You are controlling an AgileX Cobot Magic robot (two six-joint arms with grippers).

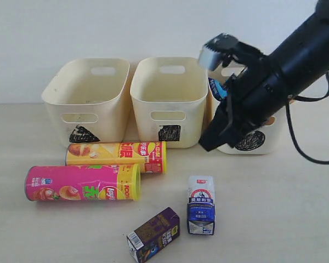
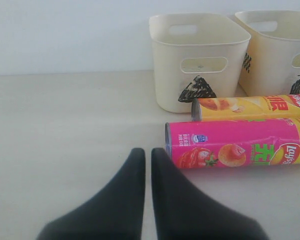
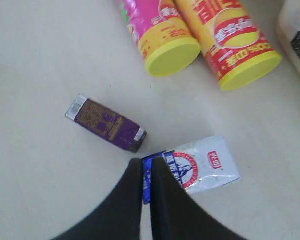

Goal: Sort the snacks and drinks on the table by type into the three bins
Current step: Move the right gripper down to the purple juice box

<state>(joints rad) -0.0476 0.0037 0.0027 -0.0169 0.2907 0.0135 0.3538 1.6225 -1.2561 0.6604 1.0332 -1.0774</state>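
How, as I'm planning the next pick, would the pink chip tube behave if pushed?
Lying on its side, the pink chip tube would probably roll. Its round wall looks stiff, likely keeping shape. The glossy wrap may slip.

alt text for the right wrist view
The dark right hand, jaws together and empty, points at a white and blue rectangular drink carton lying on the pale beige table. Near it lie a dark purple carton and a pink chip tube beside a yellow chip tube.
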